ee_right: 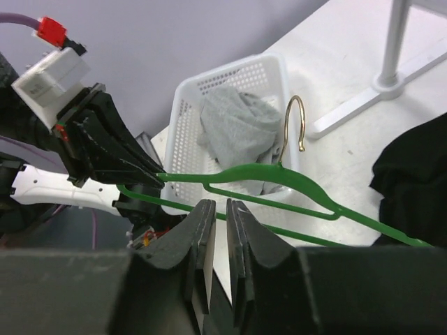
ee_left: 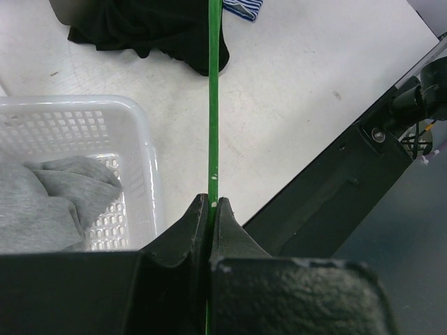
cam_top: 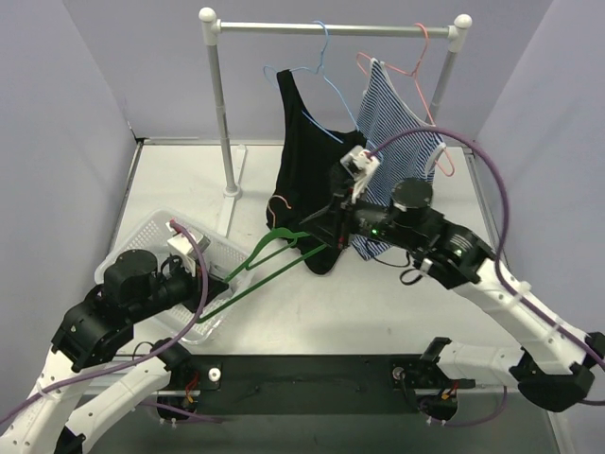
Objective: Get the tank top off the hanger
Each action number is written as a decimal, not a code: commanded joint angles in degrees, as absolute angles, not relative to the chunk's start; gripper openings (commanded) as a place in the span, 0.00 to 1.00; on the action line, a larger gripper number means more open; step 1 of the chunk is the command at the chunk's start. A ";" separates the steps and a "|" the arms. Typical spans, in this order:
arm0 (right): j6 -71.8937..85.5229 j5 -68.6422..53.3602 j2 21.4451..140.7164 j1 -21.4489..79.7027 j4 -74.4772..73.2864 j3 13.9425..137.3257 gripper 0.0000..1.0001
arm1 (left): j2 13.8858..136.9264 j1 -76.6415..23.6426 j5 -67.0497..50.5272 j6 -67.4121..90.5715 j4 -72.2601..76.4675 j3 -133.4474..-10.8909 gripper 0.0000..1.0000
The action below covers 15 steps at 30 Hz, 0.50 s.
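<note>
A green hanger (cam_top: 276, 233) with a gold hook (ee_right: 296, 122) is held well above the table. My left gripper (cam_top: 216, 282) is shut on one end of it, and the green bar (ee_left: 214, 105) runs out from between its fingertips (ee_left: 211, 201). The hanger's (ee_right: 279, 174) far end meets a black tank top (cam_top: 301, 180), whose lower part rests on the table (ee_left: 140, 28) and shows at the right edge of the right wrist view (ee_right: 412, 174). My right gripper (cam_top: 319, 225) is beside the black top, its jaws (ee_right: 215, 204) narrowly apart and empty, just in front of the hanger's lower bar.
A white mesh basket (cam_top: 142, 232) holding a grey cloth (ee_left: 49, 195) stands at the left, also seen from the right wrist (ee_right: 230, 73). A white rack (cam_top: 331, 28) at the back carries a blue hanger and a striped top (cam_top: 392, 123) on a pink hanger. Its base post (ee_right: 391, 77) is nearby.
</note>
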<state>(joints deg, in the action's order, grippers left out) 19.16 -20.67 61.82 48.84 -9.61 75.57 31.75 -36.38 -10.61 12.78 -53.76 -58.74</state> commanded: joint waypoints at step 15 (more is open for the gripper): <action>20.92 -19.43 74.09 47.29 -2.81 81.74 0.08 | 27.07 -36.39 -16.52 9.67 -55.11 -62.05 0.00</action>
